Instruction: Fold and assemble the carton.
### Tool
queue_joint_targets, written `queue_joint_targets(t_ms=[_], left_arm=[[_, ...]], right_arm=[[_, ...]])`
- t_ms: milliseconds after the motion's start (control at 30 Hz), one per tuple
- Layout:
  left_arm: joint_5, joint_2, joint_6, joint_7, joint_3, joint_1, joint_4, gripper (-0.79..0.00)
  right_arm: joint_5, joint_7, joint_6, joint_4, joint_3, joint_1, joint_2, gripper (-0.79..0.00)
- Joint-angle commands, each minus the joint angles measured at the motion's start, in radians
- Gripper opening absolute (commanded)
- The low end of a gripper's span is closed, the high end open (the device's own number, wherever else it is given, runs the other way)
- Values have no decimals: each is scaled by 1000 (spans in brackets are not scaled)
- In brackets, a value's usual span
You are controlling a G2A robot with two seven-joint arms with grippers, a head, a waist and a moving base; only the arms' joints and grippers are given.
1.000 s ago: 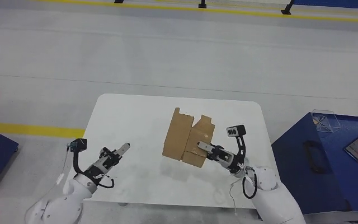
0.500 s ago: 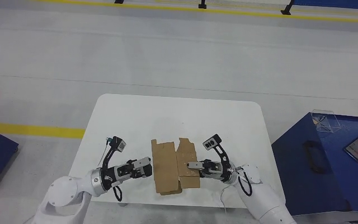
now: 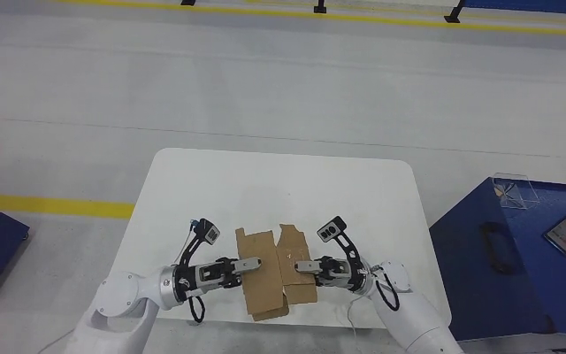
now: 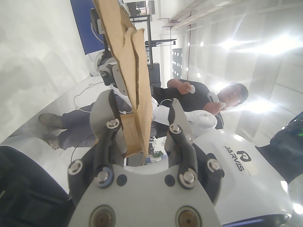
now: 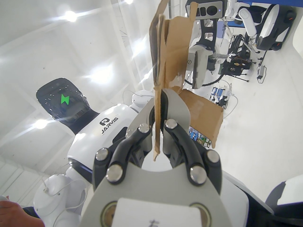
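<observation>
A flattened brown carton [image 3: 270,276] hangs above the near part of the white table [image 3: 221,186], held by the right arm only. My right gripper [image 3: 302,265] is shut on the carton's right edge; in the right wrist view the fingers [image 5: 174,109] pinch the cardboard [image 5: 174,48] edge-on at the right gripper [image 5: 159,106]. My left gripper [image 3: 251,263] is at the carton's left side. In the left wrist view the left gripper [image 4: 143,109] stands open, with the carton's [image 4: 127,55] edge between its fingers and a gap on one side.
A blue cabinet [image 3: 504,257] stands to the right of the table. The table's far half is bare white surface. A yellow floor line [image 3: 62,205] runs to the left.
The right arm has carried the carton from mid-table toward the near edge. The left arm has come in from the left, and its fingers now straddle the carton's left edge.
</observation>
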Motion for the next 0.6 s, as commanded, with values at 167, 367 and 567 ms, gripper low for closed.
queue_joint_targets(t_ms=[167,367,567], left_arm=[[0,0,1,0,0,0,0,-785],[0,0,1,0,0,0,0,-785],[-117,-21,-140,221,29,37,-11,-785]], right_arm=[[1,1,1,0,0,0,0,0],[-33,-16,-16,-7,6,7,2,0],[-391,-299,-299,-226,108,-66,34,0]])
